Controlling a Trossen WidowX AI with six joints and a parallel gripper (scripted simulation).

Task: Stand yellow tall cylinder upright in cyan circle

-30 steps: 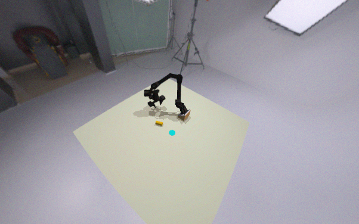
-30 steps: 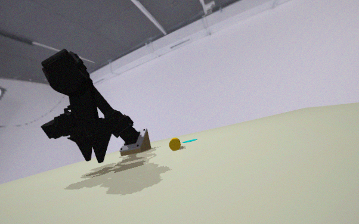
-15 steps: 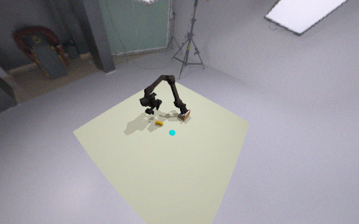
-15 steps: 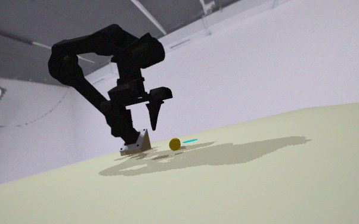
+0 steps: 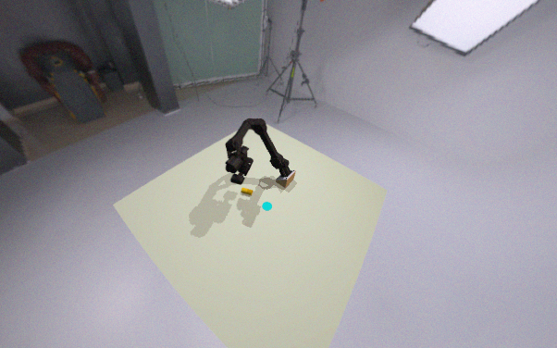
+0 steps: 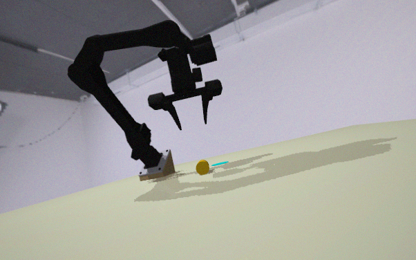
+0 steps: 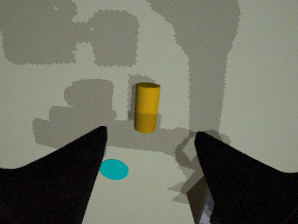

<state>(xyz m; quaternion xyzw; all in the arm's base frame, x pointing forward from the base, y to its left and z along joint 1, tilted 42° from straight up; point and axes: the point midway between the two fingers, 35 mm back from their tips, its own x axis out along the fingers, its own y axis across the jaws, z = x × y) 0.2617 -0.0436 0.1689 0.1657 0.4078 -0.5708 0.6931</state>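
Observation:
The yellow cylinder [image 5: 247, 191] [image 6: 202, 167] [image 7: 147, 107] lies on its side on the pale mat. In the exterior view its round end faces the camera. The cyan circle [image 5: 266, 206] [image 6: 220, 163] [image 7: 114, 169] is flat on the mat, a short way from the cylinder, with nothing standing on it. My gripper [image 6: 193, 126] [image 7: 152, 135] is open and empty. It points down and hangs well above the mat. In the wrist view the cylinder shows between and just beyond the two fingertips, and the circle shows beside the left finger.
The arm's wedge-shaped base [image 5: 287, 179] [image 6: 157, 169] stands on the pale mat [image 5: 256, 278] [image 6: 253, 214], near the cylinder and the circle. The arm's shadow falls across the mat around the cylinder. A light stand [image 5: 294, 60] is on the floor beyond the mat.

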